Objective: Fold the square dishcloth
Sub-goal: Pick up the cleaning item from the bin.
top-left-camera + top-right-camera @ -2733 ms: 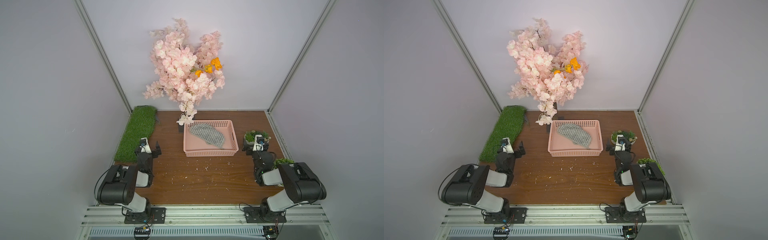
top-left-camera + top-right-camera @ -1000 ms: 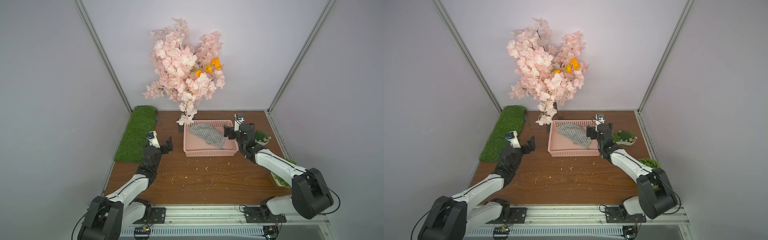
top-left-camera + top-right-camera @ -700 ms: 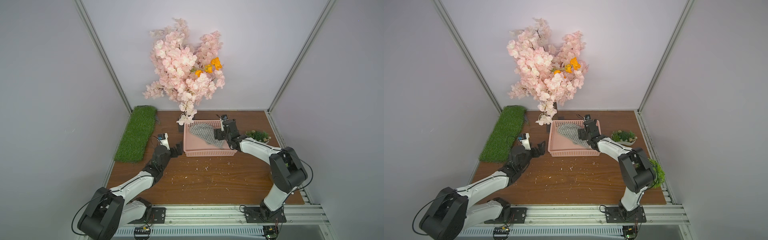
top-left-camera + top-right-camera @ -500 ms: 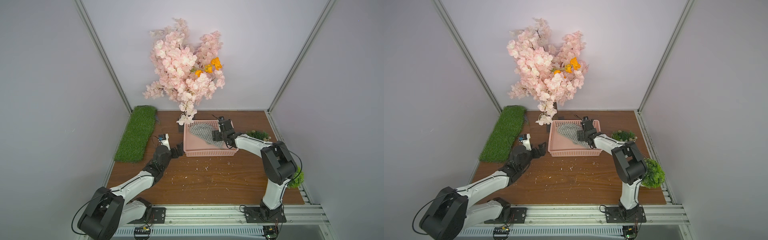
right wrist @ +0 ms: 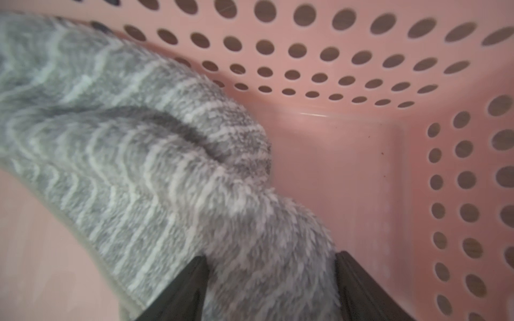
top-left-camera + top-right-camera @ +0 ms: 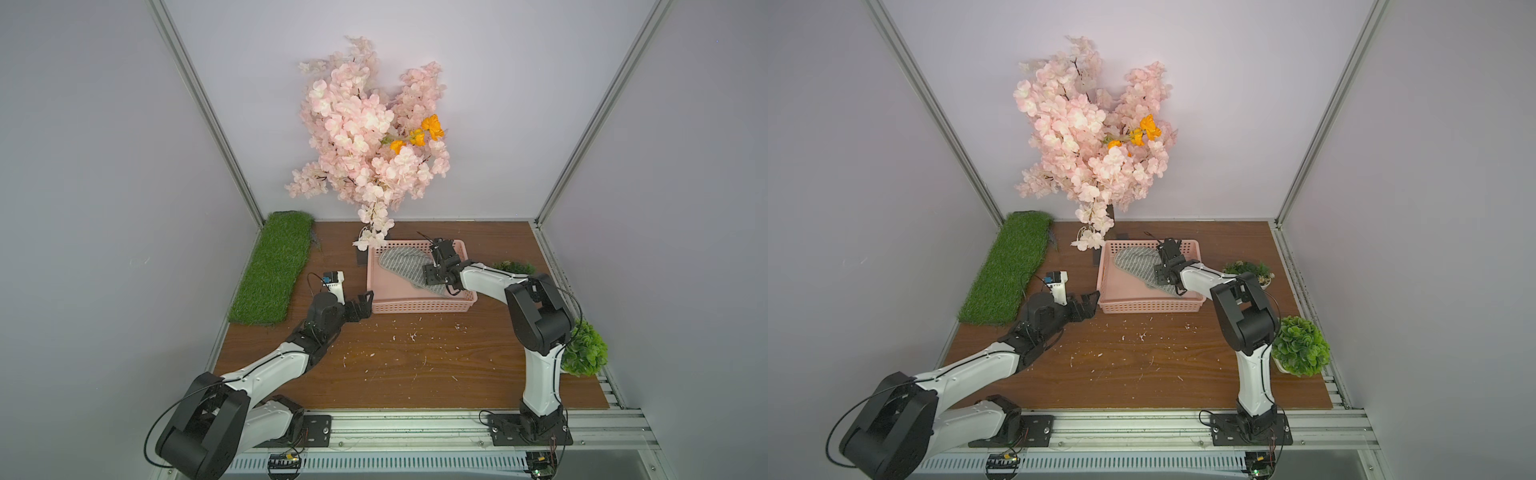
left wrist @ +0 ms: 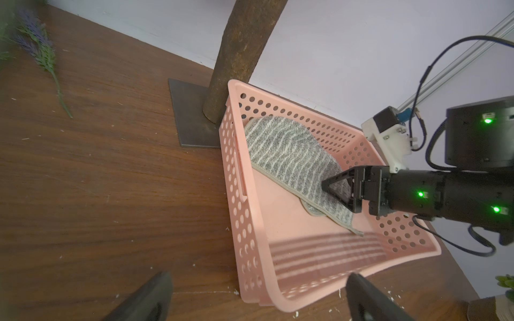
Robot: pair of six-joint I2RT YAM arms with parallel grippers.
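the square dishcloth (image 5: 167, 166) bunches between jaws of the right tool (image 5: 270, 257).

No readable text, no labels, no numbers

Soft even light, faint shadows, sharp top views, square dishcloth (image 5: 167, 172) blurry in right wrist view
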